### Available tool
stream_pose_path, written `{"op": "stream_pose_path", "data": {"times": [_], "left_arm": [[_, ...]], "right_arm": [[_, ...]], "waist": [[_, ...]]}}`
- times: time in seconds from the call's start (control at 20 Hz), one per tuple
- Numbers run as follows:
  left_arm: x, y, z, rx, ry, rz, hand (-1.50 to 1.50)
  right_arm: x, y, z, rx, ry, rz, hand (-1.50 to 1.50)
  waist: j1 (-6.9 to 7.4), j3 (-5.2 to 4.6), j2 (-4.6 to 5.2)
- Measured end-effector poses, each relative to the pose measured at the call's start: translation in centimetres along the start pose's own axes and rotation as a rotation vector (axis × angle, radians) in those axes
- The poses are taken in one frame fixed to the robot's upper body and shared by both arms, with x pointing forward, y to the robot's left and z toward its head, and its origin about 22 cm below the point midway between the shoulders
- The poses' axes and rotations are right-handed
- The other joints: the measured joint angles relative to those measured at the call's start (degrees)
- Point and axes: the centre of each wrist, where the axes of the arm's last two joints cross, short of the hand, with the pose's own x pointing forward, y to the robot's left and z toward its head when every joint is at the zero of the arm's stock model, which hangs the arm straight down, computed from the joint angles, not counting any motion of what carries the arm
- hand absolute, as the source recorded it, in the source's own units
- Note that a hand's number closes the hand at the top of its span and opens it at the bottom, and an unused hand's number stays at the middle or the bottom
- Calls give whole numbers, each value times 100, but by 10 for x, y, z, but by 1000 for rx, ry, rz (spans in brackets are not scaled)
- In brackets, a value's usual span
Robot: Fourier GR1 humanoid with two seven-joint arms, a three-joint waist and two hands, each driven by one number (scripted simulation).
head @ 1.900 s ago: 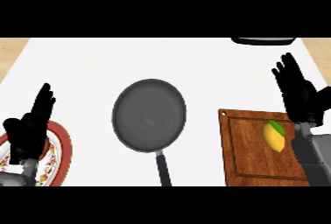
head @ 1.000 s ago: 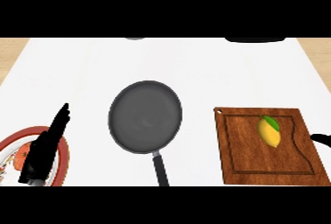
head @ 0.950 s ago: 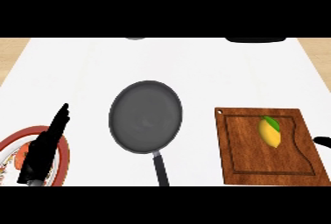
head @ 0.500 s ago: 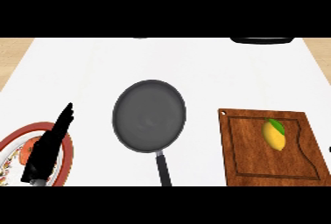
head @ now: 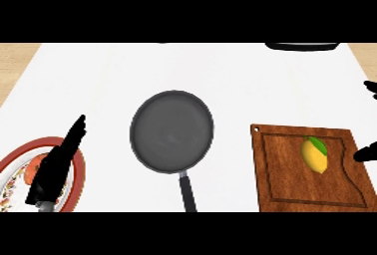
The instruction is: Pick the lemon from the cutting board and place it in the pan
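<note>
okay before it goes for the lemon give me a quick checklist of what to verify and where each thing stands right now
1. Lemon lies on the cutting board, nothing over it: ok.
2. Pan empty, ready to take it: ok.
3. Path from board to pan free of other things: ok.
4. Right hand over the lemon: not ok, only fingertips show at the view's right edge.
5. Right hand open for the grasp: cannot tell.
6. Left hand out of the way: ok, open over the plate at the left.
</note>
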Motion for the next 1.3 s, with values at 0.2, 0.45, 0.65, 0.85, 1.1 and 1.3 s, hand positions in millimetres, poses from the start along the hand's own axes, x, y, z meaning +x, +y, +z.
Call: {"op": "stream_pose_path", "data": {"times": [0.2, 0.45, 0.65, 0.85, 1.1, 1.3], "left_arm": [[-8, -1, 3, -1, 0, 0, 0], [-6, -4, 1, 4, 3, 1, 0], [-6, -5, 3, 10, -2, -1, 0], [-2, -1, 3, 3, 0, 0, 0], [-3, 0, -1, 6, -1, 1, 0], [1, -3, -2, 4, 4, 5, 0]], "right_arm": [[20, 0, -8, 68, 39, 47, -150], [37, 14, -20, 145, 107, 151, -150], [45, 26, -26, 194, 135, 201, -150], [52, 35, -35, 224, 150, 229, -150], [49, 53, -47, 261, 175, 250, -150], [46, 65, -53, 271, 215, 289, -150]], "waist": [[-1, 3, 1], [-2, 3, 1], [-15, 1, -4], [-18, 2, -5], [-37, 3, -3], [-39, 3, -5]]}}
